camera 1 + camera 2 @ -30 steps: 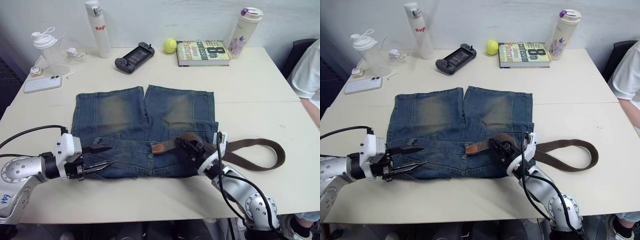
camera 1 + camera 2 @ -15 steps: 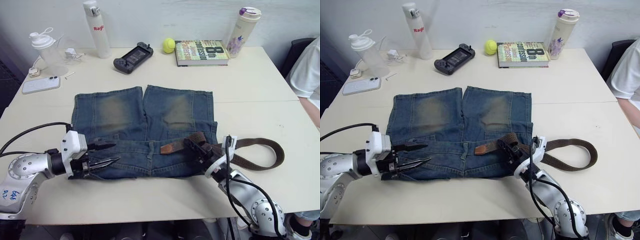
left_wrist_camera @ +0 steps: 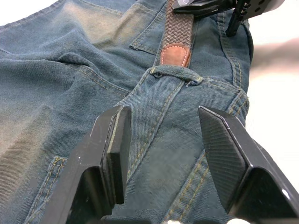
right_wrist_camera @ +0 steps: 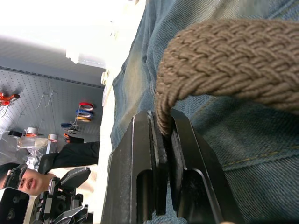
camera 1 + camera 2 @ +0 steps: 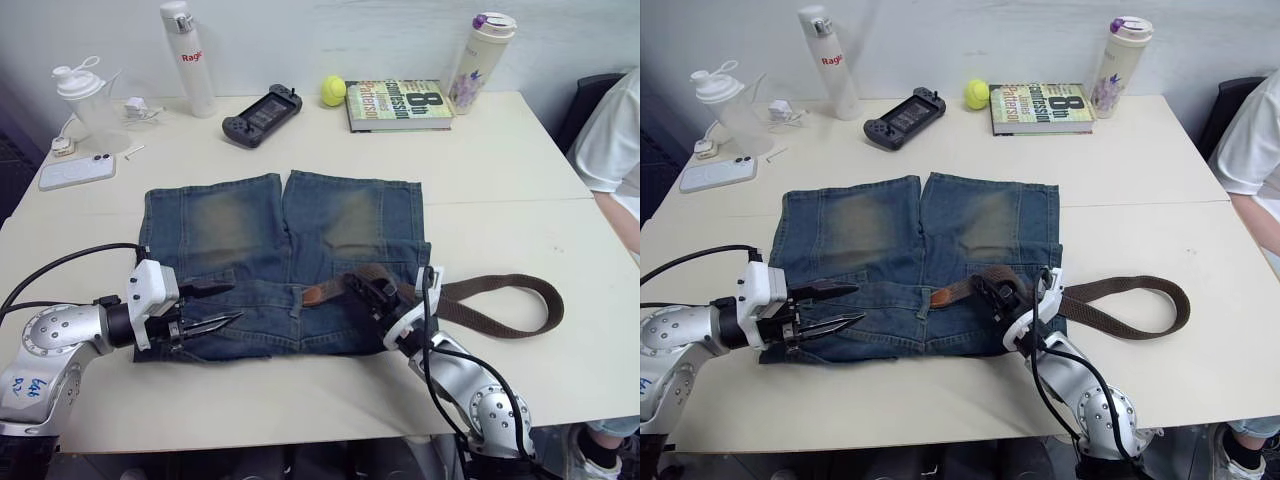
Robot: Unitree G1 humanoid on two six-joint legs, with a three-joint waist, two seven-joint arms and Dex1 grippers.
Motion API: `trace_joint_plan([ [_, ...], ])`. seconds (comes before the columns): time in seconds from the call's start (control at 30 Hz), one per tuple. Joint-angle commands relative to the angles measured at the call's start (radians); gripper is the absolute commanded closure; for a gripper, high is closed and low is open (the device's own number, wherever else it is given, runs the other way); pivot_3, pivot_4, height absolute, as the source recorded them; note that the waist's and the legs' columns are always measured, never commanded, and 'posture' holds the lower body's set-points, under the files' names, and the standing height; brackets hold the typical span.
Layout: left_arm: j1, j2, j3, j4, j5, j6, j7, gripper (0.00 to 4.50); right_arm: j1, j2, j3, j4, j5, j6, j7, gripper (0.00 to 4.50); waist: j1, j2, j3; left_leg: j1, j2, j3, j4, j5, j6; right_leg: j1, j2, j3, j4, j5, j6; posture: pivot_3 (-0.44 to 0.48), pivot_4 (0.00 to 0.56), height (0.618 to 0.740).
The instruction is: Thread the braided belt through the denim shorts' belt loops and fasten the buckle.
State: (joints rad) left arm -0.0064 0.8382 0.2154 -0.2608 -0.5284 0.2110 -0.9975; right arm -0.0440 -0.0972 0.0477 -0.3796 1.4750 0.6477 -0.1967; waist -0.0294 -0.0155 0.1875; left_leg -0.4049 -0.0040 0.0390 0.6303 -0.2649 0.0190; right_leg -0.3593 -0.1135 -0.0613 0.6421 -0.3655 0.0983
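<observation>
- Your right gripper (image 5: 992, 293) is clamped on the belt (image 5: 1130, 303); the right wrist view shows the braided strap pinched edge-on between the two fingers.
- Your left gripper (image 5: 213, 304) hangs with its fingers spread and nothing between them, low over the waistband near the shorts' left side.
- The shorts (image 5: 283, 258) lie flat on the table (image 5: 500, 170), waistband toward you and legs pointing away.
- The belt's leather tip (image 3: 174, 53) rests on the waistband just short of the middle belt loop (image 3: 176, 73); from the left wrist view it looks not yet fed through that one.
- The rest of the strap runs off the shorts' right edge and curls in a loop on the bare table. You can't pick out the buckle in these views.
- Expect the strap to be light and floppy: it will buckle if pushed from far back, so grip close behind the stiffer leather tip and steer that end.
- The braid gives good friction, so slipping looks unlikely, but it may drag on the denim.
- The loop is soft and lies flat; the free left gripper could probably lift or pin it so the tip enters.
- The shorts are light and may slide when you pull.
</observation>
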Motion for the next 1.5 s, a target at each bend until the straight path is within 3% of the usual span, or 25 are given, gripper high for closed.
trace_joint_plan([
  [0.03, -0.015, -0.007, 0.010, -0.007, 0.006, -0.005, -0.002, 1.93, -0.035, 0.032, 0.030, 0.041, 0.063, 0.057, -0.007, 4.50, -0.004, 0.000, 0.000, 0.000, 0.000, 0.000, 0.000, 0.000, 0.000, 0.000, 0.000, 0.000, 0.000, 0.000, 0.000, 0.000, 0.150, 0.740],
  [0.33, -0.024, -0.010, 0.014, -0.005, 0.028, -0.013, -0.012, 1.93, -0.059, 0.060, -0.066, 0.127, 0.292, 0.093, -0.060, 4.50, -0.001, 0.000, 0.000, 0.000, 0.000, 0.000, 0.000, 0.001, -0.001, 0.000, 0.000, 0.000, 0.001, 0.000, 0.000, 0.000, 0.150, 0.740],
  [0.87, -0.044, -0.008, -0.003, 0.023, 0.081, -0.076, -0.055, 1.93, -0.218, 0.103, 0.068, 0.308, 0.084, 0.230, 0.028, 4.50, -0.011, -0.001, 0.000, 0.000, 0.000, 0.001, -0.001, 0.000, -0.001, -0.001, 0.001, 0.000, 0.002, 0.000, 0.000, 0.000, 0.150, 0.740],
  [1.0, -0.052, -0.008, -0.017, 0.069, 0.201, -0.332, -0.094, 1.93, -0.235, 0.111, 0.055, 0.324, 0.078, 0.265, 0.042, 4.50, -0.011, -0.001, 0.000, 0.000, 0.000, 0.001, -0.001, 0.000, -0.001, -0.001, 0.001, 0.000, 0.002, 0.000, 0.000, 0.000, 0.150, 0.740],
  [1.1, -0.090, -0.025, -0.034, 0.188, 0.354, -0.705, -0.070, 1.93, -0.240, 0.132, 0.039, 0.336, 0.097, 0.280, 0.043, 4.50, -0.012, -0.001, 0.000, 0.000, 0.001, 0.001, -0.001, 0.000, -0.001, -0.002, 0.001, 0.000, 0.001, 0.000, 0.000, 0.000, 0.150, 0.740],
  [1.3, -0.082, -0.032, -0.043, 0.395, 0.446, -1.174, -0.029, 1.93, -0.263, 0.154, 0.015, 0.359, 0.103, 0.303, 0.040, 4.50, -0.024, -0.001, 0.000, 0.000, 0.001, 0.002, -0.002, -0.001, 0.001, -0.002, 0.001, -0.002, 0.002, 0.000, 0.000, 0.000, 0.150, 0.740],
  [1.5, -0.106, -0.022, -0.043, 0.564, 0.519, -1.413, 0.069, 1.93, -0.274, 0.177, -0.004, 0.362, 0.093, 0.306, 0.040, 4.50, -0.024, -0.001, -0.001, 0.000, 0.002, 0.002, -0.002, -0.001, 0.002, -0.002, 0.000, -0.004, 0.003, 0.000, 0.000, 0.000, 0.150, 0.740],
])
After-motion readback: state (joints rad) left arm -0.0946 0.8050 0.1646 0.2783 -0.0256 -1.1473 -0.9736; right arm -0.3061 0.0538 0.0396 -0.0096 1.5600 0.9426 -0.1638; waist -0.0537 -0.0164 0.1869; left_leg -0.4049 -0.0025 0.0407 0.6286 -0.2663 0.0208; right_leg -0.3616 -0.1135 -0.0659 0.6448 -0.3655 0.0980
